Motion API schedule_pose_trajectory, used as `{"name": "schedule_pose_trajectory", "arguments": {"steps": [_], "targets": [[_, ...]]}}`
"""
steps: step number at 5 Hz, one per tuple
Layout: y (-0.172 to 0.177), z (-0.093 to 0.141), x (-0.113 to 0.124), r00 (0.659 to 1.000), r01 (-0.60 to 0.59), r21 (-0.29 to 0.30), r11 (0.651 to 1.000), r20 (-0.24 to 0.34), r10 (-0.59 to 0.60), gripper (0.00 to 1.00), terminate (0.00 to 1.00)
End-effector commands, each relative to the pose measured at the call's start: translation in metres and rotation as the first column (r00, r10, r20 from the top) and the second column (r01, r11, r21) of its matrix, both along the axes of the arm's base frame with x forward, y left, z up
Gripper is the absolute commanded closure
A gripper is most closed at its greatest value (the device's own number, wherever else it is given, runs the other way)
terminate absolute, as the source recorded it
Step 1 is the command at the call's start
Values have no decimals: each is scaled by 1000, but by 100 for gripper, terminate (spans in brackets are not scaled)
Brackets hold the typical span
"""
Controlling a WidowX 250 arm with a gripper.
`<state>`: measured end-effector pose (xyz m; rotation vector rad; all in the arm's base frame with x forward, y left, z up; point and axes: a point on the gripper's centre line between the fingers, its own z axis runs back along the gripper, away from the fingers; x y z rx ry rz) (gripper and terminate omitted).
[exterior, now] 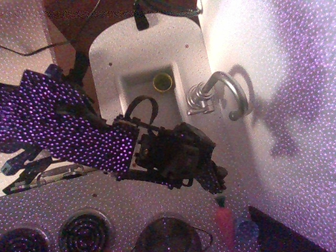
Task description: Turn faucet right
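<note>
The faucet (219,92) is shiny silver and stands on the white counter just right of the sink basin (137,90). Its ridged base (196,97) carries a small lever on the near side, and its arched spout curves toward the right wall, away from the basin. My gripper (212,178) is a dark mass at the end of the purple-speckled arm (73,128). It hangs over the counter in front of the sink, well below the faucet and not touching it. Its fingers are too dark to tell whether they are open or shut. It holds nothing that I can see.
A yellow drain ring (163,81) sits at the basin's far end. Stove burners (84,231) and a dark pot (168,237) lie along the bottom edge. A pink bottle (226,223) and a blue cup (245,229) stand at the bottom right. The white wall (283,79) rises behind the faucet.
</note>
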<state>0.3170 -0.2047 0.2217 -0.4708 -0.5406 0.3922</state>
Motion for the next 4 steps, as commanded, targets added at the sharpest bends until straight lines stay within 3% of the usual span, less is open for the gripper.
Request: {"name": "schedule_pose_trajectory", "arguments": {"steps": [1, 3, 4], "targets": [[0, 23, 2, 998, 2, -34, 999, 61, 0, 0, 0], [0, 23, 2, 998, 2, -34, 999, 61, 0, 0, 0], [0, 23, 2, 998, 2, -34, 999, 61, 0, 0, 100]]}}
